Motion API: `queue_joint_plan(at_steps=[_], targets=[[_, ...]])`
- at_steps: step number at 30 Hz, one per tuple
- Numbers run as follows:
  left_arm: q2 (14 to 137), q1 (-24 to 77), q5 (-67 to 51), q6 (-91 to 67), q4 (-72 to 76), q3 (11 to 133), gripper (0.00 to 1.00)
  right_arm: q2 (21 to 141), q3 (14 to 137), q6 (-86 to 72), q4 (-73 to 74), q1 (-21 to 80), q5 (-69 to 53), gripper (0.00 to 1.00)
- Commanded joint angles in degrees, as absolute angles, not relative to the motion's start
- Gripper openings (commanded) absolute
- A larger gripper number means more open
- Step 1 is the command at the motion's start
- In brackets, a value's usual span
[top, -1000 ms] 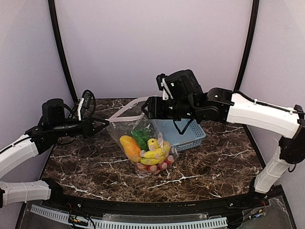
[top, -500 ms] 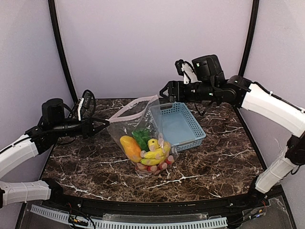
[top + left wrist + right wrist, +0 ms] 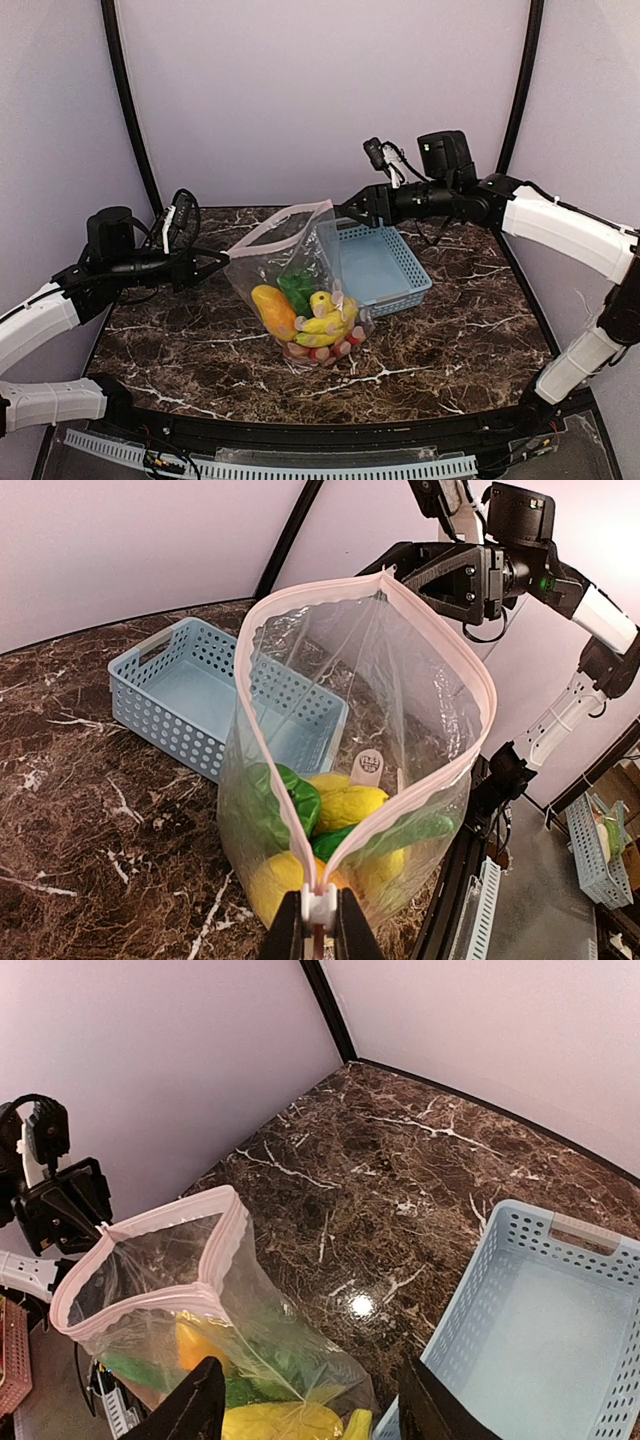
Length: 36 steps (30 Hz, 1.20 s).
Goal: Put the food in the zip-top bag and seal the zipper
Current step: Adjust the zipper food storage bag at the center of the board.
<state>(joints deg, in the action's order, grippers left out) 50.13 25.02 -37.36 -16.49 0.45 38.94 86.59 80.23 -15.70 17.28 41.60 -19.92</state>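
The clear zip-top bag (image 3: pixel 290 262) stands upright on the marble table, its mouth gaping. The food (image 3: pixel 315 318) lies in its bottom: yellow bananas, an orange piece, green vegetables and small red fruits. In the left wrist view the food (image 3: pixel 350 810) shows through the plastic. My left gripper (image 3: pixel 320 920) is shut on the white slider at the near end of the pinkish zipper (image 3: pixel 279 809). It holds the bag's left corner (image 3: pixel 222 258). My right gripper (image 3: pixel 348 210) hovers open just behind the bag's far corner, with nothing between its fingers (image 3: pixel 195 1410). The zipper (image 3: pixel 215 1250) lies to its left.
A light-blue lattice basket (image 3: pixel 385 268) with nothing in it stands right behind the bag, touching or nearly touching it; its wall (image 3: pixel 480 1300) is below my right gripper. Black frame posts rise at the back corners.
My right gripper has pulled back from over the bag's mouth, up and to the right, then dipped slightly. The bag's mouth stays open. The left arm has not moved.
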Motion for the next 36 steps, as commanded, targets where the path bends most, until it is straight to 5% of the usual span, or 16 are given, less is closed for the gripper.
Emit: queue_joint_plan(at_steps=[1,12,17,21,36], targets=[[49.3,25.0,-38.2,-15.7,-0.4,39.8,0.01,88.5,81.8,-11.6,12.4,41.1,-29.0,0.55],[49.4,25.0,-38.2,-14.8,-3.0,40.9,0.01,94.8,85.7,-9.2,11.6,41.0,-34.2,0.49],[49.7,25.0,-38.2,-14.6,-3.5,41.4,0.01,96.8,87.6,-9.7,10.3,40.9,-38.5,0.39],[49.8,25.0,-36.1,-14.0,-6.4,42.9,0.01,94.4,85.5,-11.6,6.4,41.0,-40.2,0.01],[45.8,24.7,-31.7,-11.1,-21.1,51.8,0.01,76.8,68.9,-17.7,6.2,43.6,-33.3,0.00]])
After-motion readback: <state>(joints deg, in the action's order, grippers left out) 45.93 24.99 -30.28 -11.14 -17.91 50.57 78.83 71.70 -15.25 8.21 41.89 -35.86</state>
